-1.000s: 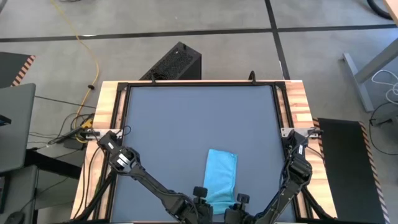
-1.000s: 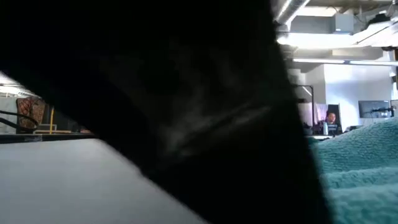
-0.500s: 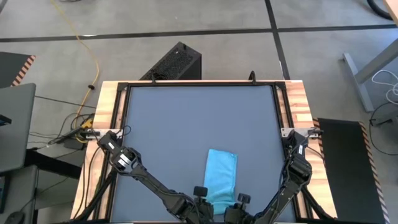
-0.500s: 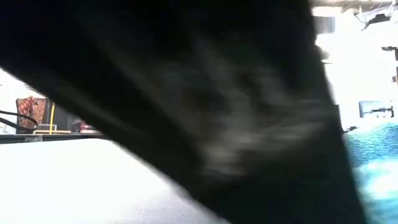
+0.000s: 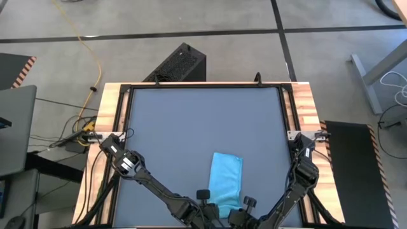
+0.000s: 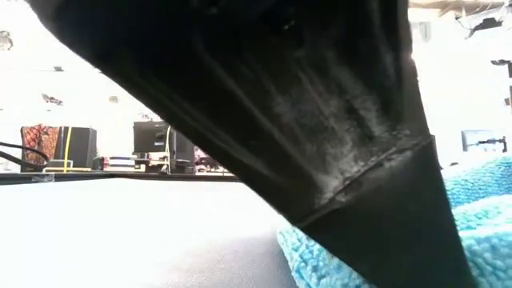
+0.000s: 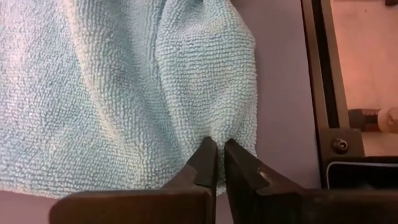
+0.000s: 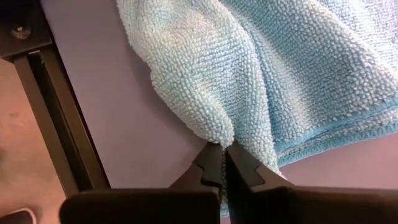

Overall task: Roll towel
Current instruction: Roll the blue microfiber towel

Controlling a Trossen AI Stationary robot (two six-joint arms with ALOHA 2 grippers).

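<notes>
Pinching the towel [image 5: 226,184] at its near end, both claws sit side by side at the tabletop's [image 5: 191,121] near edge; left claw [image 7: 217,163] fingers pressed together on a fold of towel edge, cloth bunched up right ahead of the tips; right claw [image 8: 222,163] likewise clamped on a puckered fold at the other near corner; towel stretches away from both claws toward the tabletop middle, a narrow sky-blue strip lying flat beyond the pinched end; in the high view left claw [image 5: 205,202] is just beside the towel's near left corner, right claw [image 5: 245,205] just beside the near right corner, towel between them; tabletop frame rail [image 7: 320,68] runs just beside the left claw's near side, the same dark rail [image 8: 46,93] beside the right claw's near side; low view mostly blocked by a dark arm part [image 6: 320,120] close to the lens, which arm cannot tell; towel pile [image 6: 480,200] shows past it, lifted off the tabletop surface at the near edge; both arms reach in from the tabletop's side edges, angled inward to meet at the towel; black box [image 5: 178,63] on the floor well beyond the far edge.
</notes>
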